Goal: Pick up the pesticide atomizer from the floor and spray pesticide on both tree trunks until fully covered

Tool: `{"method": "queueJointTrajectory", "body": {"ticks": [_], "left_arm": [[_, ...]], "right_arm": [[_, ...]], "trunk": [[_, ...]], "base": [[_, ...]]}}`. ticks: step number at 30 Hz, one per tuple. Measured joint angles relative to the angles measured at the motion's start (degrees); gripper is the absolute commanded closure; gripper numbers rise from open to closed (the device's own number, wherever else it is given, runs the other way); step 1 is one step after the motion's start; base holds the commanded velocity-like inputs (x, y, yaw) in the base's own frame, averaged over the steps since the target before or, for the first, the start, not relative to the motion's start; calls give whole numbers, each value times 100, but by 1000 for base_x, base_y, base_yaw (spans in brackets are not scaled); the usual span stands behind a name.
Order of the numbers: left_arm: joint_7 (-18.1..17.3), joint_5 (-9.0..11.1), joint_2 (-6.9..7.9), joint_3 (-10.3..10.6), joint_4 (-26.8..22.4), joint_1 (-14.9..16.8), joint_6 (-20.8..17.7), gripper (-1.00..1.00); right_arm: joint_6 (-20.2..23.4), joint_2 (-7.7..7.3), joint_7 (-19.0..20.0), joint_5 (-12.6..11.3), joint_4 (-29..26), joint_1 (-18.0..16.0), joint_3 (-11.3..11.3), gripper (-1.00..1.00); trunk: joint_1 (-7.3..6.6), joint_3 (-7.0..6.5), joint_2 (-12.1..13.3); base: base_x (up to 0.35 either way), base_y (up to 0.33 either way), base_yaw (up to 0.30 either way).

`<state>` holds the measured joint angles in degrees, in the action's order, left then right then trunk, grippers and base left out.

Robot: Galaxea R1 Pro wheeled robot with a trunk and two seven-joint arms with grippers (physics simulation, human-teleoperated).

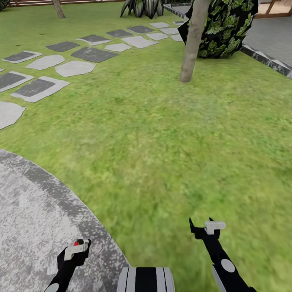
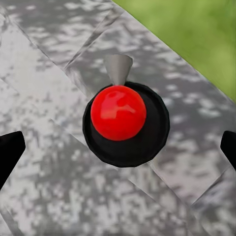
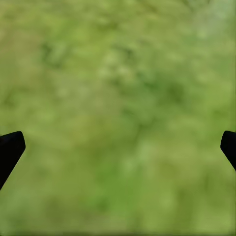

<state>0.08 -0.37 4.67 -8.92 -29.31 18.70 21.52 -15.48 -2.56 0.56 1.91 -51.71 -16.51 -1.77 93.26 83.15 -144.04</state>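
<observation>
- Your head view looks forward and down over the lawn toward a tree trunk.
- Your left wrist view faces straight down, close over the stone paving.
- Your right wrist view faces down onto blurred grass, shared with the head view.

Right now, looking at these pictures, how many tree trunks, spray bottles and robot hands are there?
Tree trunks: 2, the near tree trunk and the far tree trunk
Spray bottles: 1, the atomizer with a red top, on the paving
Robot hands: 2, the left gripper and the right gripper, both open
Total: 5
</observation>
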Motion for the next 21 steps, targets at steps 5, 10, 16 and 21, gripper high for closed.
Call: {"method": "queueJointTrajectory", "body": {"ticks": [5,10,16,21], "left_arm": [[0,4,8,-4,0,0,0,-100],[0,9,16,-6,0,0,5,-100],[0,-1,10,11,2,0,1,-100],[0,-2,2,5,1,0,3,-100]], "right_arm": [[0,0,0,0,0,0,0,-100],[0,0,0,0,0,0,0,-100],[1,0,0,0,0,0,0,-100],[1,0,0,0,0,0,0,-100]], "trunk": [[0,0,0],[5,44,-3],[5,44,-3],[5,44,-3]], "base": [[0,0,0],[0,0,0],[0,0,0],[8,0,0]]}}
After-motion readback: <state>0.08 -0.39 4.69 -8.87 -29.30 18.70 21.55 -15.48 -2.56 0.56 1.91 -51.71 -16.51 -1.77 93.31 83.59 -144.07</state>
